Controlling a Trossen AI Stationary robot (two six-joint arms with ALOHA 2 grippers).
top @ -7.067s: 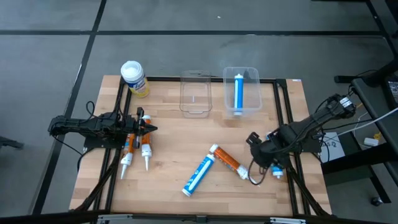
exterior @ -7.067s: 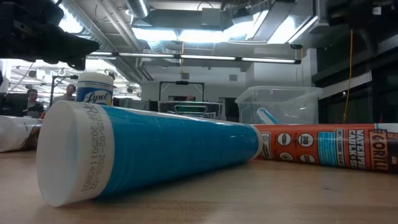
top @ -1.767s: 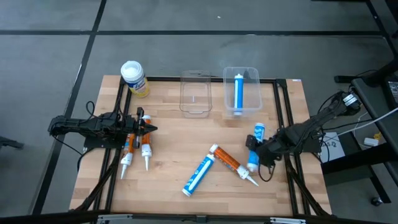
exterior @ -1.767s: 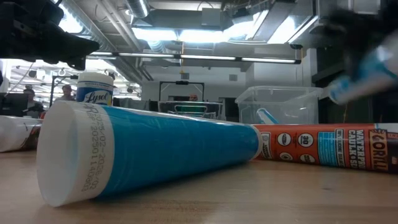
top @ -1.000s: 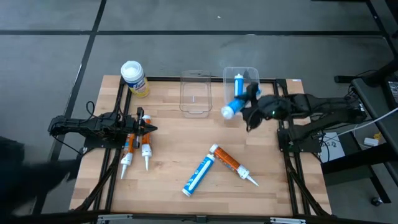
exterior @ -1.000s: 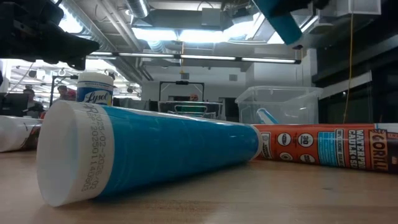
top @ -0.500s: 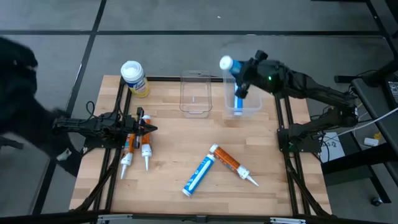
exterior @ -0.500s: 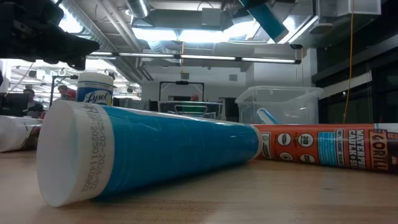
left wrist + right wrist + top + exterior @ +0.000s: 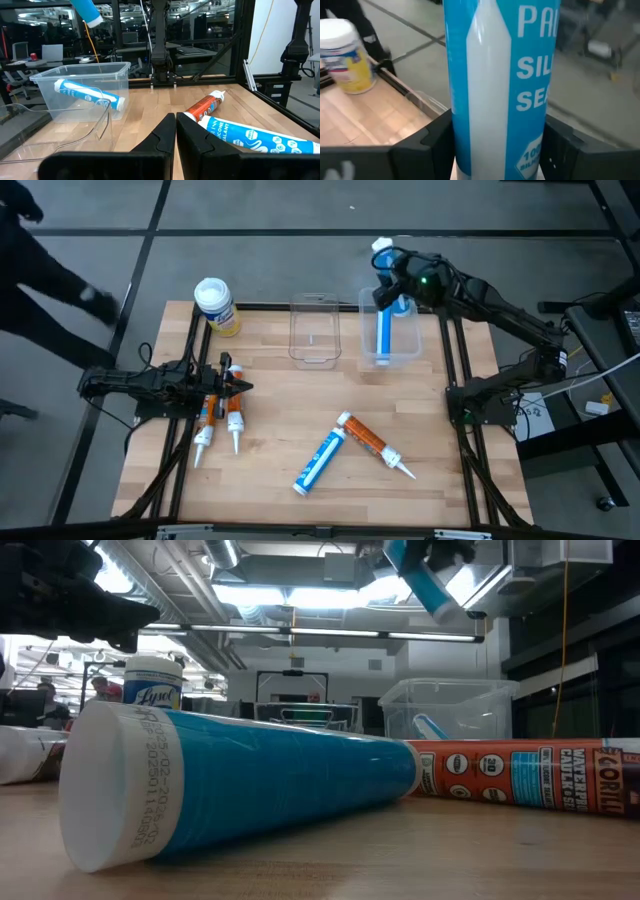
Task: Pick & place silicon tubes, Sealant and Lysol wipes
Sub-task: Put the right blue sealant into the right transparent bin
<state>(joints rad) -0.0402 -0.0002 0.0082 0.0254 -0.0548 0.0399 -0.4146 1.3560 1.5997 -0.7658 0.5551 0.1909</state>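
Two arms: my left gripper [image 9: 243,388] rests pinched closed by two orange tubes [image 9: 220,420]. Yellow-labelled Lysol wipes canister [image 9: 215,306] stands at the far-left corner (untouched). My right gripper [image 9: 392,288] clamps a blue-and-white silicone tube [image 9: 388,262] above the clear plastic bin [image 9: 404,350].

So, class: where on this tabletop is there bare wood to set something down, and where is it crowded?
Bare wood: between the Lysol wipes and the empty clear bin; the right side below the bin holding a blue tube. Crowded: two orange tubes under the left gripper; the crossed blue silicone tube and orange sealant tube.
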